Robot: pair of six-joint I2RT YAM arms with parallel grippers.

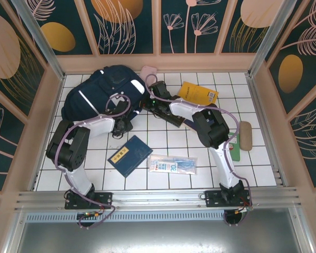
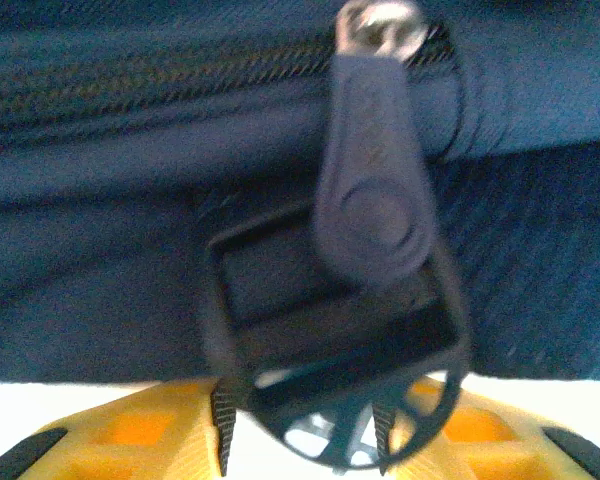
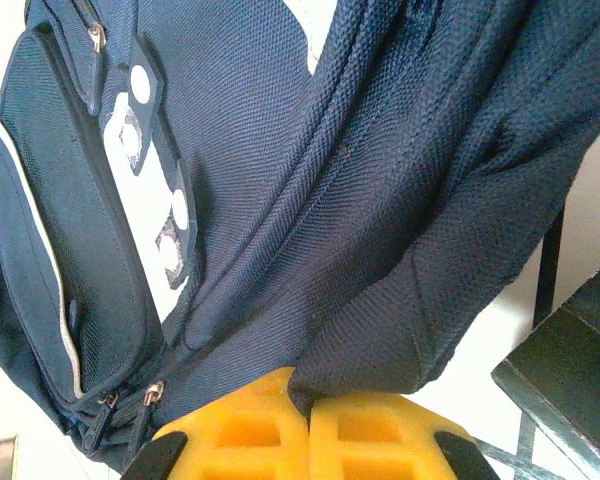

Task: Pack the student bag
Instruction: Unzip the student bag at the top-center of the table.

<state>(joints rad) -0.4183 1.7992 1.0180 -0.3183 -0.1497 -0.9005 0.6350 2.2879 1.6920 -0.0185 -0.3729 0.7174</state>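
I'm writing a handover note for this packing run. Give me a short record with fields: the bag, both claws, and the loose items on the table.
student bag: dark navy, lying far left, white stripes showing
right claw: shut, pinching a fold of the bag's fabric
left claw: at the bag, below a zipper pull; a black buckle sits between its fingers, grip unclear
outside the bag: blue book, yellow book, clear pouch, tan case
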